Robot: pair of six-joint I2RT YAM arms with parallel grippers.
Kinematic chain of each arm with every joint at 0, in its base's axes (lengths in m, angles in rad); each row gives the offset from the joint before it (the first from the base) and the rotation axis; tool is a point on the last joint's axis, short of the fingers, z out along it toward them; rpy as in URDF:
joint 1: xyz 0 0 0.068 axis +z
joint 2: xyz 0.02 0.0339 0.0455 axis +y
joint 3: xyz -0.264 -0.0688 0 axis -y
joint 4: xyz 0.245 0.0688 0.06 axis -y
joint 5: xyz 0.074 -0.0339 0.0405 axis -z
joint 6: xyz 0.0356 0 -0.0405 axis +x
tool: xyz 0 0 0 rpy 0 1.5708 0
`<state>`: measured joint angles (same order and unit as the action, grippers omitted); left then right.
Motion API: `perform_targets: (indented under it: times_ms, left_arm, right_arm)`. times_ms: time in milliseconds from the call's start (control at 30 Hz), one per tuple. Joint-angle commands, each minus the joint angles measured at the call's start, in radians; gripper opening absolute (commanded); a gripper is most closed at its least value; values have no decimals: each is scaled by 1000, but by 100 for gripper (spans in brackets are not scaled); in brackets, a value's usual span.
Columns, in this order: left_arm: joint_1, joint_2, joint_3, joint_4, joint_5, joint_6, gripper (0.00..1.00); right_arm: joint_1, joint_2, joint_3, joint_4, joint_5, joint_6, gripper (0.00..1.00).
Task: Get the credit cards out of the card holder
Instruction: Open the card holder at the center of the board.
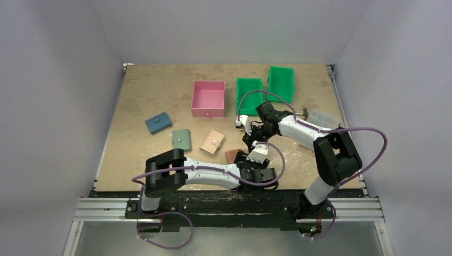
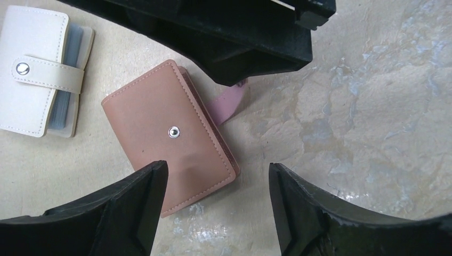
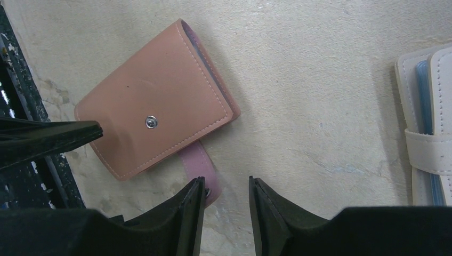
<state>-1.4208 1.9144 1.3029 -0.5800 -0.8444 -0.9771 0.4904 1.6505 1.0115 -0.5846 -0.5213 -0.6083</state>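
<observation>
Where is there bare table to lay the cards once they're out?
Bare: the back-left corner, bordered by the blue wallet, pink bin and table edge; and the near-left strip before the sage green wallet. Crowded: around the card holder, between beige wallet, left gripper and right gripper.

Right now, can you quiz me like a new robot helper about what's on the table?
1. True or false: the strap of the card holder is snapped shut.
2. What colour is the box beside the green bins? A pink, B blue, C yellow.
3. Fill in: the left gripper has its jaws ____.
Key: 1 false, it sticks out loose. 2 A. 3 open.
</observation>
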Motion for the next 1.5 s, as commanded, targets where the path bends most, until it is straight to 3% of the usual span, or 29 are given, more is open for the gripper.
perform_targets:
  times_ms: [0,333,600,1467]
  left_arm:
    - [-1,43,65,-77,-63,-30,72]
    - [11,87,70,-99,-82,-73,66]
    - [18,99,66,-114,-101,-92,54]
    - [14,153,144,-168,-159,-58,59]
  right_arm:
    - [-4,15,36,-18,-36,0,44]
    - [-3,26,36,-20,-36,0,44]
    - [-4,34,38,-22,-36,0,43]
    - [-4,45,39,-30,-40,-4,43]
